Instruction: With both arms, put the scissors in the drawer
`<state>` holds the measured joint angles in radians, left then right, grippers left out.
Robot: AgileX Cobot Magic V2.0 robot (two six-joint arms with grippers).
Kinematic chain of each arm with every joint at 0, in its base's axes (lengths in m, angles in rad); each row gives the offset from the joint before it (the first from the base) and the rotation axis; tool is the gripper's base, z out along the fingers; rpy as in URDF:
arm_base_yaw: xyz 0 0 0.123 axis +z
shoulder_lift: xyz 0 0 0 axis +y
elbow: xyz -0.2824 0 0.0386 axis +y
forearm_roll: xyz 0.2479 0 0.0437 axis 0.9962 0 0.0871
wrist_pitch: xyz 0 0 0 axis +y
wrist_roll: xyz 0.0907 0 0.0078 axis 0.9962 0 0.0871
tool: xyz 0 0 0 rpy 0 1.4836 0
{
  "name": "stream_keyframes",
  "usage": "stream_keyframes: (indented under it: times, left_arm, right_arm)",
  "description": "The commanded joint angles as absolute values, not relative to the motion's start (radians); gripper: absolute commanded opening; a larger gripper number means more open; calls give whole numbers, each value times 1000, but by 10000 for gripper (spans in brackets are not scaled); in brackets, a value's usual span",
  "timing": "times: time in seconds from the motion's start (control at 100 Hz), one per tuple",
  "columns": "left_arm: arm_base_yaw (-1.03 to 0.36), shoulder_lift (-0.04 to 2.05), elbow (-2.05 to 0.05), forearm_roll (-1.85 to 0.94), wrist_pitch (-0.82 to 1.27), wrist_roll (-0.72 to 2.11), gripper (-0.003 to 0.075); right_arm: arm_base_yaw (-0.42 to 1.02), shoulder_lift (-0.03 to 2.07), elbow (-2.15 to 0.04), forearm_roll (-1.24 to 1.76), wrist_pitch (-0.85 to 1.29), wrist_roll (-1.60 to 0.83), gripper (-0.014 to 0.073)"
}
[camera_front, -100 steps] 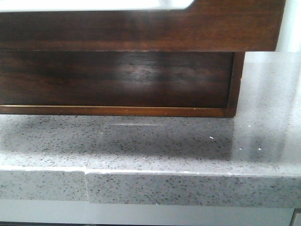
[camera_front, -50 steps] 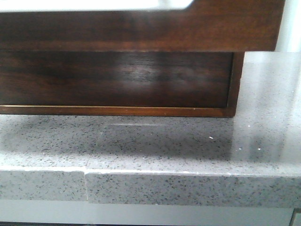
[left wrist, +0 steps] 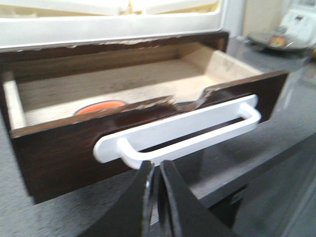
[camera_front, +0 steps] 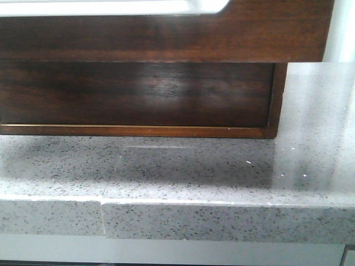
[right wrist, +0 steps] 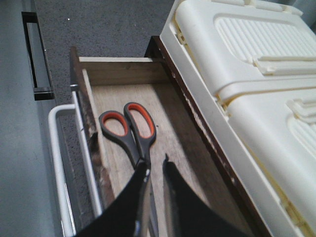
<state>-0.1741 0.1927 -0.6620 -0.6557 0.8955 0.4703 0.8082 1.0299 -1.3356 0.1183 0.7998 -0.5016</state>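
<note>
The left end effector (left wrist: 155, 170), its black fingers nearly pressed together on nothing, sits just short of the white bar handle (left wrist: 182, 129) of the pulled-out dark brown glossy wooden drawer (left wrist: 64, 158), so a push from here could slip off the rounded bar or skew the drawer on the speckled grey stone desk (camera_front: 222, 166). To the left, the small grey scissors with orange-lined loops (right wrist: 129, 129) lie flat on the drawer floor, blades running under the right end effector (right wrist: 155, 170); whether its narrowly parted fingers pinch them I cannot tell, and shutting the drawer first could trap that arm. No brand or writing is legible.

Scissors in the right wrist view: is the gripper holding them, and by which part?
The right gripper sits over the scissors near the pivot, above the drawer floor; whether it grips cannot be told.
</note>
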Motion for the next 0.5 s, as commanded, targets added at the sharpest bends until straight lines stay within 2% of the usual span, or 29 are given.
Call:
stream_keyframes:
  times: [0.0,0.16,0.23,0.27,0.49]
  left_arm:
    - [-178,208,-695,-624,837,471,-20]
    - [-178,208,-695,-565,837,471,-20]
    - [-178,208,-695,-565,837,471,-20]
    - [-178,208,-695,-569,837,471,-20]
    - [-178,208,-695,-572,812,471,-20]
  right_arm:
    - [808,854,-1229,102,712,-487,28]
    - [808,558,-970,-42,666,-295,18]
    - [808,442,-884,-112,666,-242,-38]
    - [808,389,-850,-135,661,-238,-71]
    - [808,180,-758,-212,601,-238,-66]
